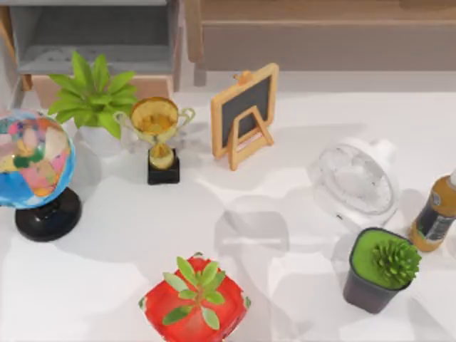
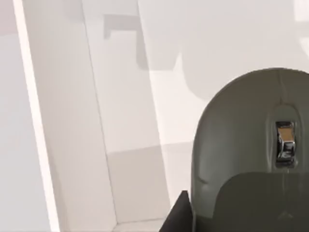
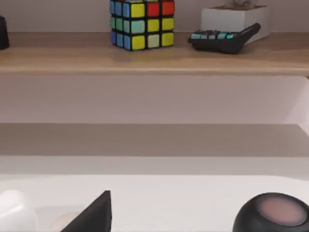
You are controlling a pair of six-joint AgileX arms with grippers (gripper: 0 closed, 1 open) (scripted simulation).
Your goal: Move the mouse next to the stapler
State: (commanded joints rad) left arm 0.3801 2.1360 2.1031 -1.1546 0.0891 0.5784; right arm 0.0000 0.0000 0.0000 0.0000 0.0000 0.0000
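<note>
Top view first: white table packed with desk clutter. Globe on a black base at the left, leafy potted plant behind it, gold trophy on a black block next to that, and a small wood-framed chalkboard easel with nothing written on it. To the right there's a white desk fan lying face up, an amber bottle with a dark label I can't read, and a succulent in a dark pot. Near edge, centre: a red pot with a green plant.

Left wrist view: the grey mouse is right up close, scroll wheel showing, on the white surface. A dark finger tip pokes in beside it. Can't tell how far the left gripper is open or if it's touching.

Right wrist view: a wooden shelf with a Rubik's cube, a dark calculator and a white planter. One dark finger shows low down; the right gripper's opening, no idea.
</note>
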